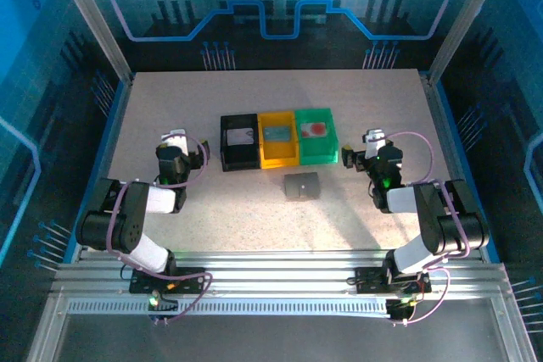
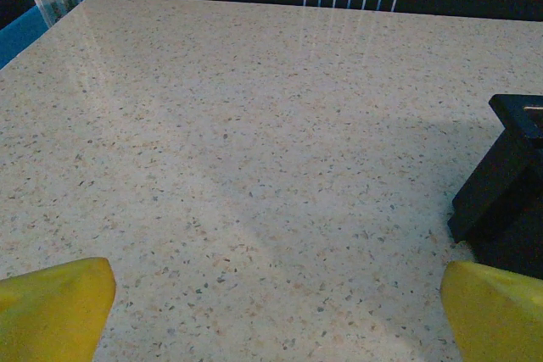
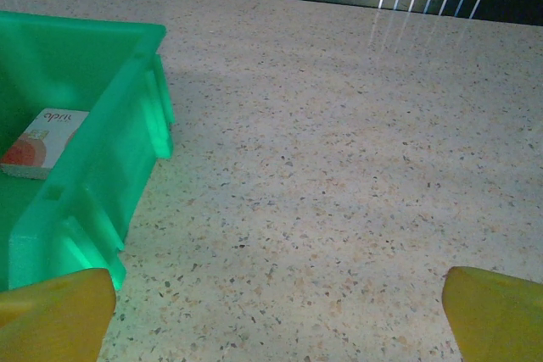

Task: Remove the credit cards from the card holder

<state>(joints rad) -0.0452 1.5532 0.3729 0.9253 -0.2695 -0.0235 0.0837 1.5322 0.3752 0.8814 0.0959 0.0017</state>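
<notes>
Looking down, you'll find the grey wallet just in front of the yellow bin, which holds a bluish card. A whitish card lies in the black bin on its left and a red-marked card in the green bin on its right. Your left gripper and right gripper are spread wide, holding nothing, well out to either side of the yellow bin.

Pale speckled table; blue-lit panel walls; aluminium rails along near edge.
</notes>
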